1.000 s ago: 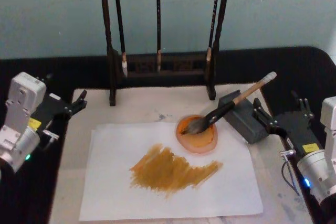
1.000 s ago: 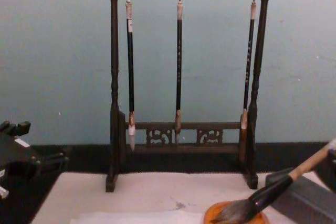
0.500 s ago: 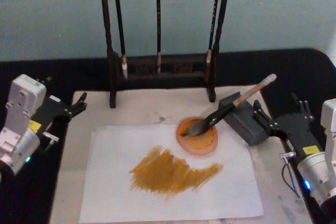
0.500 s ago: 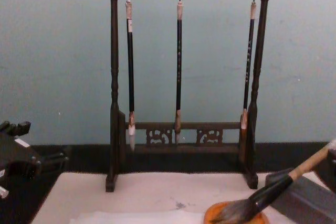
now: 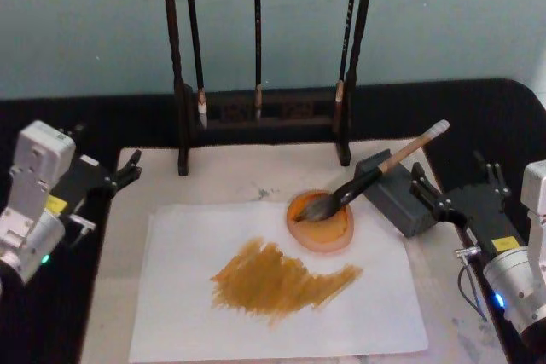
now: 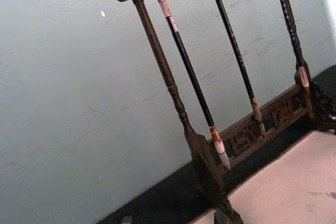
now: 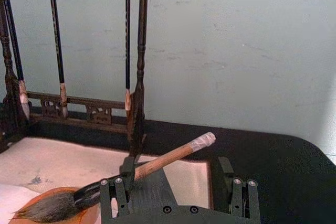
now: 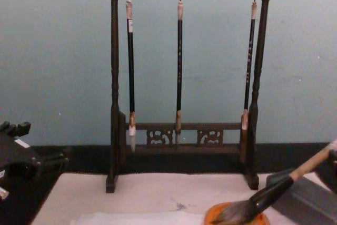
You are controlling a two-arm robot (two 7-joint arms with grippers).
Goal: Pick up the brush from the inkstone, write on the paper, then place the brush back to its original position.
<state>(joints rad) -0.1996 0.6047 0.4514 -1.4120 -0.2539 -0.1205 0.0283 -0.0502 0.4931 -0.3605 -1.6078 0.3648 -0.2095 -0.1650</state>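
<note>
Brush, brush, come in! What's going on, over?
Both pincers open, left, right. Brush rests, tuft in dish. Paper painted. Nothing blocking.

We see a plain pale blue-green wall [image 8: 58, 67] filling the far side, evenly lit, with a few faint scuffs. Below it we find a black tabletop [image 5: 478, 117] running left to right, its far right corner rounded. Nearer to us lies a dull off-white mat [image 5: 247, 172], lightly smudged, spread over that black surface.
</note>
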